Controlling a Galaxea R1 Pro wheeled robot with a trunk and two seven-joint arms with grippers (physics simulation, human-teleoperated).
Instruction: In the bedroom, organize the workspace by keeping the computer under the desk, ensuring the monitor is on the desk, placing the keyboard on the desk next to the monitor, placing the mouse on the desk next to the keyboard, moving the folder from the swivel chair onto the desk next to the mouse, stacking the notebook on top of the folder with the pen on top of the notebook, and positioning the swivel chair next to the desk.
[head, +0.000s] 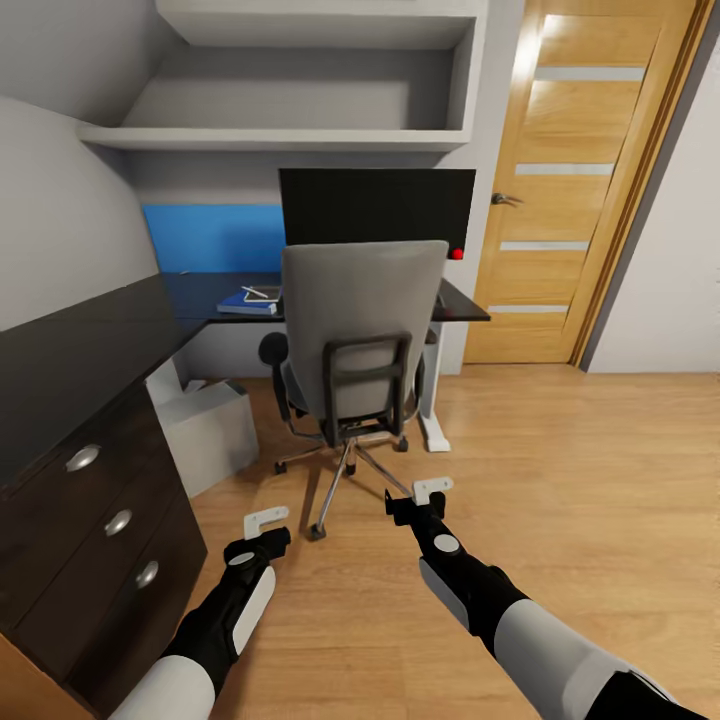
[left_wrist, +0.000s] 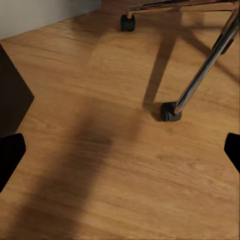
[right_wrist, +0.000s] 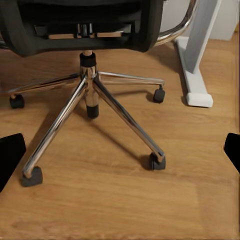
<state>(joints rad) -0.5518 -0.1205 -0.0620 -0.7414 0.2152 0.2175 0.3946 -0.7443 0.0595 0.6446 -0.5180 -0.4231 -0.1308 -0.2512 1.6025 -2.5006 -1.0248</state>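
Swivel chair (head: 362, 330) faced from behind, standing out in front of the desk (head: 210, 296).

The monitor (head: 377, 204) is seen on the desk beyond the chair back, a blue notebook (head: 248, 303) with a pen (head: 259, 293) lying left of it. The computer (head: 208, 430) is set on the floor by the desk. Left gripper (head: 266, 520) and right gripper (head: 432, 489) are held low over the wood floor (head: 580, 480), jaws spread and empty, near the chair's castors (left_wrist: 170, 112).

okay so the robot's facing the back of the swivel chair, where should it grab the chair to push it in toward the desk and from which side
Judging from the head view, grip the black frame on the back of the swivel chair, coming straight from behind. The chair's back faces the robot, and the frame's upright side bars stand proud of the grey backrest, thin enough for open jaws. Both the left gripper and right gripper hang low, so either must rise first.
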